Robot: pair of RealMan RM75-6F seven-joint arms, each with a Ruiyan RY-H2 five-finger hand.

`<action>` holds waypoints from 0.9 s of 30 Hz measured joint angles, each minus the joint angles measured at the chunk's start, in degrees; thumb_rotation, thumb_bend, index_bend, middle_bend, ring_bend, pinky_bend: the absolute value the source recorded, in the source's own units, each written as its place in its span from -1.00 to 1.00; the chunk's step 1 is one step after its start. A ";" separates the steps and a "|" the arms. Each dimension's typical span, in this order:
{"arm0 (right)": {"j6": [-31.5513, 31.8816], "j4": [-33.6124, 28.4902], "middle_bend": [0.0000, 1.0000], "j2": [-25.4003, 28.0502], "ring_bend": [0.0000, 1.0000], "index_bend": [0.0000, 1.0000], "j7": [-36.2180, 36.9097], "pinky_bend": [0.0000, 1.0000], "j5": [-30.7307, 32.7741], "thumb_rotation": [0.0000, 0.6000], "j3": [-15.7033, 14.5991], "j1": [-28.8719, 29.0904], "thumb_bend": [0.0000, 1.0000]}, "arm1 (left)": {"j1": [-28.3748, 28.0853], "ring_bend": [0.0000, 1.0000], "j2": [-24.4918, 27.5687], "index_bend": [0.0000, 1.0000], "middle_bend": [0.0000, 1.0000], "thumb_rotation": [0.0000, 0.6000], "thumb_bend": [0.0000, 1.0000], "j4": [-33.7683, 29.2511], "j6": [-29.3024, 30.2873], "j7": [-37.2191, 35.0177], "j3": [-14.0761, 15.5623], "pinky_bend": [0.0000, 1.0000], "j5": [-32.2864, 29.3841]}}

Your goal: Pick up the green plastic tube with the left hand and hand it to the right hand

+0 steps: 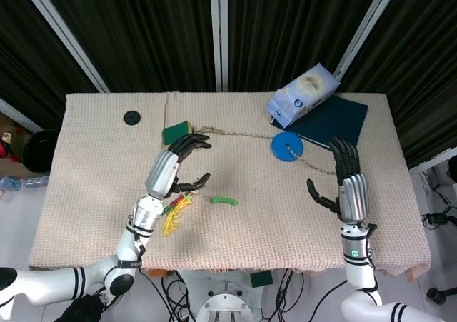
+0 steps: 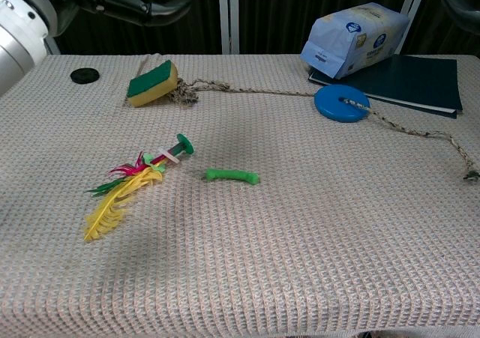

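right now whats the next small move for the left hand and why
Probably shift the left hand toward the robot's right and lower it onto the green plastic tube. The hand is open above the feathered shuttlecock, and the tube lies untouched beside it on the table.

1. A table [image 2: 315, 263] covered with a beige waffle-weave cloth is seen.
2. Lying on it: green plastic tube [image 2: 232, 176], feathered toy [image 2: 127, 189], sponge [image 2: 153, 82], black cap [image 2: 85, 76], frayed rope [image 2: 255, 91] threaded through a blue disc [image 2: 343, 102], dark folder [image 2: 409, 82], white-blue bag [image 2: 356, 38] resting partly on the folder.
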 measured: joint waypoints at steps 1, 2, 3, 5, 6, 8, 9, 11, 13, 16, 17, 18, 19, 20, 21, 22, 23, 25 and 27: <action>0.80 0.01 -1.00 0.07 -1.00 -1.00 0.08 -1.00 0.04 1.00 0.07 -0.30 -0.35 | -0.05 -0.65 -0.28 -0.32 -0.50 0.92 -0.51 -0.05 -0.45 2.44 0.62 -0.54 -0.42; 1.41 -0.01 -1.00 0.17 -1.00 -1.00 0.16 -1.00 0.07 1.00 0.11 -0.56 -0.35 | -0.09 -0.65 -0.66 -0.31 -0.50 0.89 -0.50 -0.06 -0.93 4.30 1.18 -0.54 -0.92; 1.99 -0.05 -1.00 0.32 -1.00 -1.00 0.23 -1.00 0.11 1.00 0.14 -0.86 -0.35 | -0.18 -0.65 -1.30 -0.29 -0.49 0.87 -0.50 -0.02 -1.81 6.72 1.98 -0.54 -1.87; 3.26 -0.26 -1.00 0.80 -1.00 -1.00 0.29 -1.00 0.15 1.00 0.22 -1.52 -0.35 | -0.40 -0.65 -2.34 -0.23 -0.49 0.83 -0.49 0.32 -3.41 10.24 3.02 -0.53 -3.71; 3.79 -0.41 -1.00 1.02 -1.00 -1.00 0.28 -1.00 0.14 1.00 0.27 -1.78 -0.35 | -0.58 -0.66 -3.00 -0.19 -0.49 0.81 -0.49 0.72 -4.29 12.65 3.58 -0.53 -4.87; 5.14 -0.83 -1.00 1.52 -1.00 -1.00 0.19 -1.00 0.05 1.00 0.41 -2.41 -0.35 | -0.89 -0.67 -3.90 -0.13 -0.49 0.77 -0.49 1.42 -5.41 16.60 4.34 -0.55 -6.57; 5.72 -1.06 -1.00 1.78 -1.00 -1.00 0.10 -1.00 0.02 1.00 0.48 -2.70 -0.35 | -1.11 -0.68 -4.55 -0.13 -0.49 0.76 -0.49 1.92 -6.05 19.45 4.79 -0.56 -7.73; 6.82 -1.75 -1.00 2.55 -1.00 -1.00 -0.21 -1.00 -0.02 1.00 0.60 -3.42 -0.35 | -1.42 -0.69 -5.83 -0.11 -0.49 0.73 -0.48 2.87 -6.77 23.78 5.42 -0.58 -9.47; 7.21 -2.39 -1.00 3.27 -1.00 -1.00 -0.62 -1.00 0.18 1.00 0.63 -3.97 -0.35 | -1.71 -0.69 -8.10 -0.09 -0.49 0.74 -0.48 4.60 -7.24 28.11 6.07 -0.58 -11.36; 7.28 -2.64 -1.00 3.53 -1.00 -1.00 -0.88 -1.00 0.75 1.00 0.46 -4.38 -0.35 | -2.02 -0.69 -11.40 -0.09 -0.48 0.74 -0.48 8.05 -7.55 30.72 6.70 -0.58 -12.83; 7.23 -2.60 -1.00 3.50 -1.00 -1.00 -0.89 -1.00 0.90 1.00 0.39 -4.43 -0.35 | -2.12 -0.69 -12.21 -0.09 -0.48 0.74 -0.48 9.15 -7.74 30.93 6.86 -0.58 -13.07; 7.17 -2.53 -1.00 3.41 -1.00 -1.00 -0.90 -1.00 1.03 1.00 0.33 -4.45 -0.35 | -2.28 -0.69 -13.18 -0.09 -0.48 0.75 -0.48 10.60 -8.10 31.08 7.05 -0.58 -13.32; 7.16 -2.39 -1.00 3.23 -1.00 -1.00 -0.92 -1.00 1.12 1.00 0.29 -4.49 -0.35 | -2.41 -0.69 -13.84 -0.09 -0.48 0.75 -0.48 11.66 -8.43 31.17 7.19 -0.58 -13.47; 7.23 -2.28 -1.00 3.08 -1.00 -1.00 -0.95 -1.00 1.13 1.00 0.26 -4.51 -0.35 | -2.54 -0.69 -14.47 -0.09 -0.48 0.75 -0.48 12.70 -8.78 31.25 7.30 -0.58 -13.59; 7.30 -2.16 -1.00 2.93 -1.00 -1.00 -1.01 -1.00 1.12 1.00 0.23 -4.52 -0.35 | -2.72 -0.69 -15.29 -0.08 -0.48 0.75 -0.48 14.00 -9.22 31.35 7.43 -0.58 -13.71; 7.39 -1.99 -1.00 2.73 -1.00 -1.00 -1.14 -1.00 1.10 1.00 0.19 -4.53 -0.35 | -2.85 -0.69 -15.87 -0.08 -0.48 0.75 -0.47 14.89 -9.48 31.42 7.50 -0.58 -13.75; 7.42 -1.93 -1.00 2.65 -1.00 -1.00 -1.25 -1.00 1.08 1.00 0.16 -4.53 -0.35 | -2.96 -0.69 -16.39 -0.08 -0.48 0.75 -0.47 15.72 -9.67 31.52 7.55 -0.58 -13.76; 7.40 -1.90 -1.00 2.55 -1.00 -1.00 -1.52 -1.00 1.09 1.00 0.12 -4.51 -0.35 | -3.18 -0.69 -17.48 -0.06 -0.48 0.76 -0.46 17.58 -9.79 32.05 7.62 -0.58 -13.63; 7.37 -1.99 -1.00 2.54 -1.00 -1.00 -1.68 -1.00 1.06 1.00 0.09 -4.49 -0.35 | -3.35 -0.69 -18.51 -0.04 -0.48 0.78 -0.46 19.42 -9.64 33.07 7.66 -0.58 -13.34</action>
